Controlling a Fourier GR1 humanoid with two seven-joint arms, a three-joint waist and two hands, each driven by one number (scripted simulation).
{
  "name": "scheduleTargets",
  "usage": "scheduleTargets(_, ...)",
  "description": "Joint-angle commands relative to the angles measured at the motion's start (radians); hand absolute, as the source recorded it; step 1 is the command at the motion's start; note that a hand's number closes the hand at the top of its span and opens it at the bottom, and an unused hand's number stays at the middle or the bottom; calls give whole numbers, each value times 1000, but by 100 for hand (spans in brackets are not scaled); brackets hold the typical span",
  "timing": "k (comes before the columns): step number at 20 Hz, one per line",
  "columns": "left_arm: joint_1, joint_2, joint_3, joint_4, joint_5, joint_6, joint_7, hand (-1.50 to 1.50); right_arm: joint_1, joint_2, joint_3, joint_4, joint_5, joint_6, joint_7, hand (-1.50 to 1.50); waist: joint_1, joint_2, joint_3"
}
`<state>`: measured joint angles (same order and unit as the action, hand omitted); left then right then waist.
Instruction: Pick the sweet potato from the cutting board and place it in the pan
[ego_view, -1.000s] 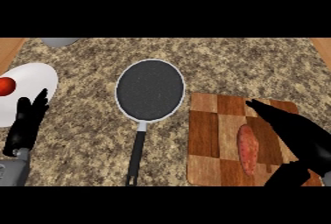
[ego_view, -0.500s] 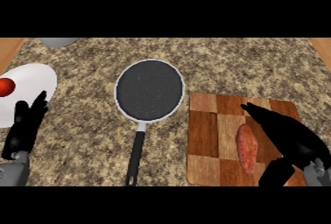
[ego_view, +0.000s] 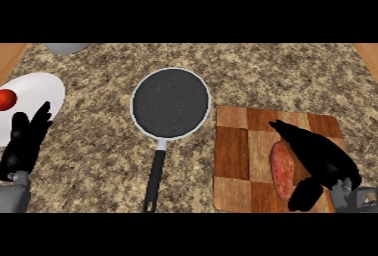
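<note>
Nearest the robot, the right hand (ego_view: 319, 159) hangs over the right half of the cutting board (ego_view: 240, 160), fingers straight and spread, thumb apart, grasping nothing. The sweet potato (ego_view: 280, 167) lies lengthwise on the board, about at its middle and partly under that hand; whether the hand touches it I cannot tell. The likely trouble, as I judge it, is the potato's shape. It is a smooth, reddish, tapered spindle, so fingers closing off its middle could squeeze it out toward one end or roll it across the flat wood. The board is a rectangle of light and dark wooden checks with rounded corners. Just left of the board lies the pan (ego_view: 171, 102), its long black handle pointing toward the robot; a low carry might clip its pale raised rim round the dark, finely speckled bed. Well left of the board, the left hand (ego_view: 26, 142) rests open, fingers up, above the mottled granite counter (ego_view: 96, 165), beside a glossy white plate (ego_view: 37, 92) bearing a round red tomato (ego_view: 6, 99). Farthest off, beyond the board to the left, a grey bowl (ego_view: 66, 47) shows its edge.
</note>
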<state>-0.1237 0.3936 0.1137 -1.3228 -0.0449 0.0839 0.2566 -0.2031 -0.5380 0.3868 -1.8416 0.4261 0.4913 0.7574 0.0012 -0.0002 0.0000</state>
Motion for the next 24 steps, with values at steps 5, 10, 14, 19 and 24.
scheduleTargets(5, 38, -47, 19, -50, -27, -18, 8, 0, 74, 76, -36, 18, 130, 44, -73, -150, -1, -1, 0)
scheduleTargets(10, -16, -15, 62, 25, -37, -55, -31, 0, -7, 191, -25, 148, 193, 46, -48, -150, 1, 1, 0)
scheduleTargets(14, -5, -57, 57, 24, -57, -40, -28, 0, 31, 182, -49, 168, 262, 47, -114, -150, -1, 0, 0)
scheduleTargets(19, 31, -65, 58, -10, -64, -34, -26, 0, -5, 126, -20, 169, 347, 26, -226, 150, 3, 0, 0)
scheduleTargets(24, 39, -69, 51, -94, -80, -49, 44, 0, 11, 124, -102, 145, 378, 25, -283, 150, 1, -1, 0)
